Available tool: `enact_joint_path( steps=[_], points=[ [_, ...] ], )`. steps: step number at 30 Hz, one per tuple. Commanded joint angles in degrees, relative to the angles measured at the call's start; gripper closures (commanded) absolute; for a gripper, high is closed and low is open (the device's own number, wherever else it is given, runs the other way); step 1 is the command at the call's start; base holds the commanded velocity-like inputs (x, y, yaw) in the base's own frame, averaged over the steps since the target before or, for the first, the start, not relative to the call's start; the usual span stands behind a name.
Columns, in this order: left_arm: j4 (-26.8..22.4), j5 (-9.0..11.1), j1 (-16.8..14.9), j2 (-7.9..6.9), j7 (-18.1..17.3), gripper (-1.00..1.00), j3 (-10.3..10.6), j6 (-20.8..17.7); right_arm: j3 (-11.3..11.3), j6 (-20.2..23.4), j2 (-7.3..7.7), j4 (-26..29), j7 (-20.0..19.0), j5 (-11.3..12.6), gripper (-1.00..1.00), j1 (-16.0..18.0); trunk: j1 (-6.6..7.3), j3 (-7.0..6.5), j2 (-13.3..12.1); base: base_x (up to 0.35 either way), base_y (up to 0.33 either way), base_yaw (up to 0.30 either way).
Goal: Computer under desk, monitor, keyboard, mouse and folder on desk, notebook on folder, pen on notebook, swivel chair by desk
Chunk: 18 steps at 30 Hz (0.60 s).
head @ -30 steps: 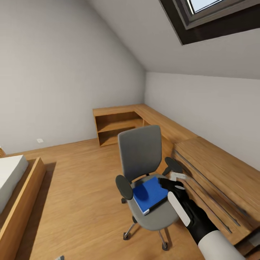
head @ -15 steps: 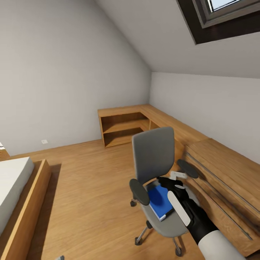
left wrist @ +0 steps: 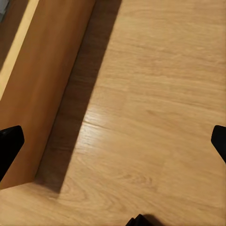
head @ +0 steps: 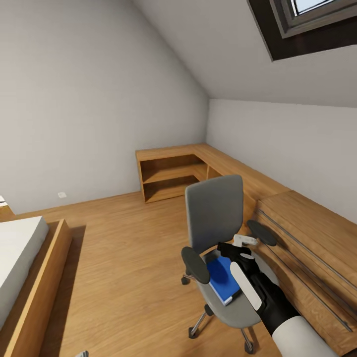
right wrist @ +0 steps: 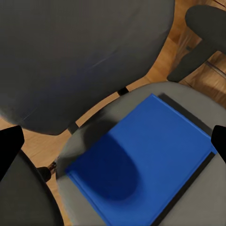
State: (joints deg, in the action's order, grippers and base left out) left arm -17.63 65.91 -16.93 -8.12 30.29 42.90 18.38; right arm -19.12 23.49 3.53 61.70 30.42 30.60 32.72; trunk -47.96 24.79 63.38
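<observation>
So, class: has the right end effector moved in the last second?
Yes. Against the long-handled wooden chest, the black right end effector has shifted left, off its edge, over the flat bright blue folder.

Right arm [head: 267, 297] hiding part of folder [head: 221, 278] and chair [head: 215, 218] seat, bed [head: 20, 258] and skylight [head: 307, 20] cut by frame edges

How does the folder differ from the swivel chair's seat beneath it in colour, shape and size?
The folder is bright blue, while the seat is grey. The folder is a flat rectangle with sharp corners; the seat has a rounded outline. The folder is smaller, leaving the seat showing around it. Both lie roughly level.
</observation>
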Motion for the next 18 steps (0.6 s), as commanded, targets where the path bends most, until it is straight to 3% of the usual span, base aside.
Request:
enact_joint_path(
  steps=[1,10,11,14,15,18],
  points=[
    [-0.13,0.53,-0.04,-0.06,0.3,-1.0,0.5,0.26,-0.22,0.15,0.07,0.09,0.51,0.43,-1.0,0.06,0.0,0.07,0.04,0.001,0.001,0.0],
    [-0.13,0.48,-0.04,-0.06,0.3,-1.0,0.52,0.26,-0.22,0.15,0.07,0.09,0.59,0.41,-1.0,0.06,0.0,0.07,0.04,0.0,0.0,0.0],
    [-3.65,0.22,-0.04,-0.06,0.55,-1.0,0.54,4.53,-0.07,0.15,1.8,-0.02,0.36,0.42,-1.0,0.06,0.0,0.07,0.04,0.0,0.0,0.0],
    [-4.79,0.25,-0.04,0.37,0.48,-1.0,0.85,7.6,0.05,0.06,3.65,-0.18,0.05,0.54,-1.0,0.06,0.0,0.07,0.04,0.0,0.0,0.0],
    [-5.89,0.15,-0.04,1.46,0.4,-1.0,1.34,9.07,2.72,-0.73,5.34,-1.81,-0.52,0.72,-1.0,0.09,-0.22,0.25,0.45,0.0,0.0,0.0],
    [-7.16,0.11,-0.04,1.59,0.39,-1.0,1.52,7.52,5.0,-0.97,5.59,-4.55,-1.58,0.61,-1.0,0.19,-0.88,0.78,1.65,0.0,0.0,0.0]
  ],
)
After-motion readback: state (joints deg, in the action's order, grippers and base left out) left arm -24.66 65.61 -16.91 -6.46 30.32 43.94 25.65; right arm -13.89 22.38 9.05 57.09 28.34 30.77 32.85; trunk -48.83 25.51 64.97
